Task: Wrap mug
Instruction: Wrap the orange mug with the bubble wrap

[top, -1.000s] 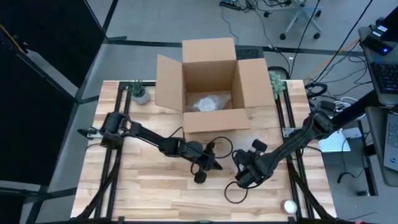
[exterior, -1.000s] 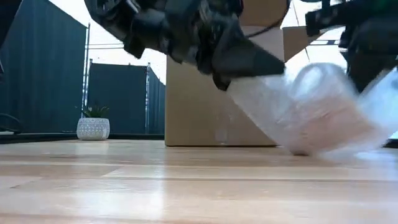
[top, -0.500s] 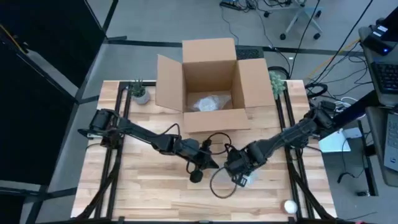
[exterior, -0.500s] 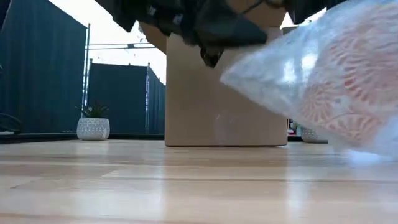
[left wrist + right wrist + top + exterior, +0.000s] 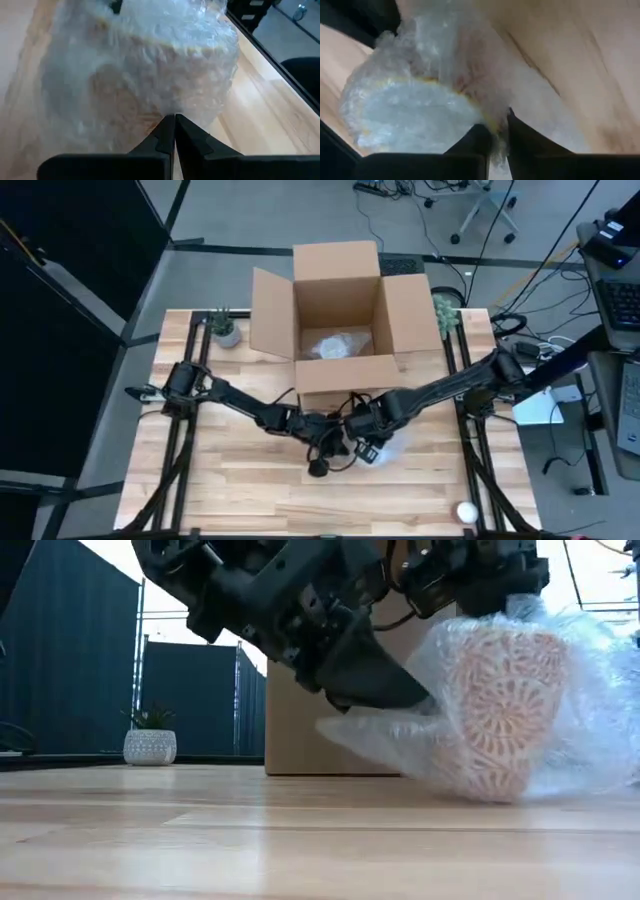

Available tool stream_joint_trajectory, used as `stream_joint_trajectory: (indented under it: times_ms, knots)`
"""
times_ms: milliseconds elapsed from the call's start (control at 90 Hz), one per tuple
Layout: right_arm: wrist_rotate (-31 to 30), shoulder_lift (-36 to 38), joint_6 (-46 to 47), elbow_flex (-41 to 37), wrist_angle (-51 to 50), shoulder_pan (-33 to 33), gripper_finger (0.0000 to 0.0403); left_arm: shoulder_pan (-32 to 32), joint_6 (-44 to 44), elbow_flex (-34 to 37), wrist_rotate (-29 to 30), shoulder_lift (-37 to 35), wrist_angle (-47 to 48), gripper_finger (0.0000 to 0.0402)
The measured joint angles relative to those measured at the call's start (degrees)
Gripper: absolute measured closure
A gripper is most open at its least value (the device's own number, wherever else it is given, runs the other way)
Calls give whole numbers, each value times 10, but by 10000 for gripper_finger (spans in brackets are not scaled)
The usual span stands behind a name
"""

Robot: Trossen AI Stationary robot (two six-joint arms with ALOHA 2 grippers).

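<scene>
The mug [image 5: 500, 710], orange-and-white patterned, stands slightly tilted inside clear bubble wrap [image 5: 590, 730] near the table's middle [image 5: 382, 448]. My left gripper [image 5: 415, 702] is at the mug's left side, shut on the wrap [image 5: 150, 65]. My right gripper [image 5: 365, 425] is above the mug's top [image 5: 480, 585], shut on wrap at the rim [image 5: 415, 115]. The mug's base sits on wrap that lies on the table. My left gripper pinches a loose flap of the bubble wrap [image 5: 172, 111] at the mug's left side between its two fingertips [image 5: 405, 698]. The fingers slant down from the table's left. The flap runs slack to the table. My right gripper pinches wrap at the mug's rim [image 5: 487, 122] from above. Whether the rim itself is between the fingers, I cannot tell. The mug stands below it, slightly tilted, its base on wrap on the table.
An open cardboard box [image 5: 335, 310] stands behind the mug at the far middle, with a wrapped bundle [image 5: 335, 345] inside. Small plant pots [image 5: 225, 328] [image 5: 445, 310] flank it. A white ball [image 5: 467, 511] lies at the near right. Bare wood spreads along the near edge.
My right gripper has carried the wrapped mug toward the table's left and far edge, to beside my left gripper. The mug, tipped and lifted half a second ago, now stands nearly upright with its base down on the table. My left gripper has stayed shut on the wrap.
</scene>
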State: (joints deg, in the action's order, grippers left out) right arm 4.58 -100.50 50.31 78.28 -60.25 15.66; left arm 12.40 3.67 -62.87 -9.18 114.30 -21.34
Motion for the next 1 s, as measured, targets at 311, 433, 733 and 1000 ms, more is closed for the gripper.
stream_joint_trajectory:
  times_ms: [311,433,733,1000]
  knots:
    - [-28,-6,-97,1,20,-19,289,-4,-14,0,-1,-1,24,400]
    - [-28,17,-102,1,19,-19,261,-6,-11,0,-4,-19,80,400]
    - [-43,49,-119,1,15,-22,241,-6,-10,-1,10,-106,153,400]
    - [-45,137,-154,1,3,3,242,-2,-10,-1,22,-140,51,400]
